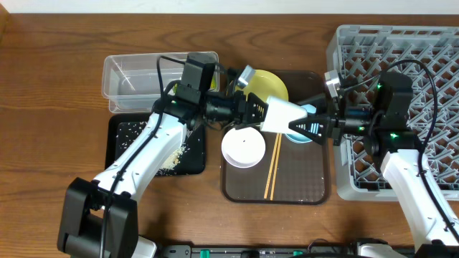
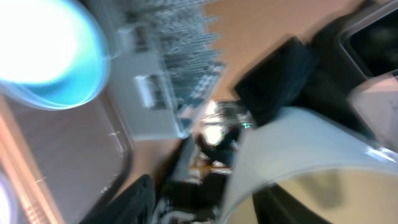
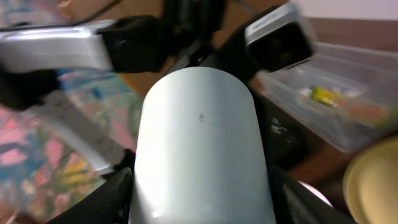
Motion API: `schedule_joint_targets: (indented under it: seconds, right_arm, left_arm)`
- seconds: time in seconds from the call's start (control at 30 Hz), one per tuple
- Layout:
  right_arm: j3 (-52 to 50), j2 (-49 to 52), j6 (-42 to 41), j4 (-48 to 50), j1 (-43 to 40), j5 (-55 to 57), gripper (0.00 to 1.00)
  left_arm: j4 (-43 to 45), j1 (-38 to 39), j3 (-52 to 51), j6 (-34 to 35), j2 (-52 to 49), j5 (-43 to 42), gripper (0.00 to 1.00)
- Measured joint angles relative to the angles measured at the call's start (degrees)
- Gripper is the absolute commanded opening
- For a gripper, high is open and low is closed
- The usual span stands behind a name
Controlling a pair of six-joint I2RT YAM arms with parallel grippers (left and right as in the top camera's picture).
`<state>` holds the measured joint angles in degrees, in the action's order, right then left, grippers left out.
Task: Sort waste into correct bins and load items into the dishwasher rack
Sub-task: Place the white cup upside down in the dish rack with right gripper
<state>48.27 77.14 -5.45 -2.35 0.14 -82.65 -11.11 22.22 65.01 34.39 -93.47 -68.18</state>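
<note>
Small white cup, long axis left-right at frame centre, is grasped by right end effector; left end effector grip cannot be told; dishwasher rack lies at right of frame

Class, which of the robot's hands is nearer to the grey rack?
Right. The right hand, with the cup between its fingers, sits just left of the rack; the left hand is farther left, on the cup's other side.

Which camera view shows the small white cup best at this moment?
The right wrist view: the white cup fills the middle, large and clear, between the fingers of the right gripper. Overhead shows it small, on its side above the brown tray. The left wrist view gives only a blurred pale curve.
</note>
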Motion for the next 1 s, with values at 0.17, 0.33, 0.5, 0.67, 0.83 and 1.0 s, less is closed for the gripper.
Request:
schedule_joint_targets:
  seconds: [0.17, 0.33, 0.5, 0.67, 0.83, 1.0]
  right_arm:
    - [0.0, 0.0, -0.2, -7.5, 0.0, 14.3, 0.54]
    - [0.6, 0.0, 0.2, -14.4, 0.0, 28.9, 0.43]
    - [6.2, 0.0, 0.7, -28.3, 0.0, 44.0, 0.19]
    - [16.6, -0.4, 0.7, -41.1, -1.7, 58.3, 0.01]
    - [23.1, -1.2, 0.3, -48.4, -6.1, 71.0, 0.01]
    - [24.3, -1.3, -2.1, -53.9, -11.7, 81.4, 0.01]
  left_arm:
    - [-11.5, -0.8, -0.1, -7.1, 0.0, 16.8, 0.64]
    - [-16.6, -4.5, -0.1, -12.3, 1.4, 27.0, 0.67]
    - [-25.0, -9.5, 0.0, -16.3, 9.4, 37.3, 0.68]
    - [-32.4, -13.9, 0.0, -17.8, 17.2, 45.2, 0.68]
    - [-34.7, -16.6, 0.0, -18.2, 19.8, 48.9, 0.68]
    - [-34.8, -17.0, 0.0, -18.2, 19.9, 50.2, 0.68]
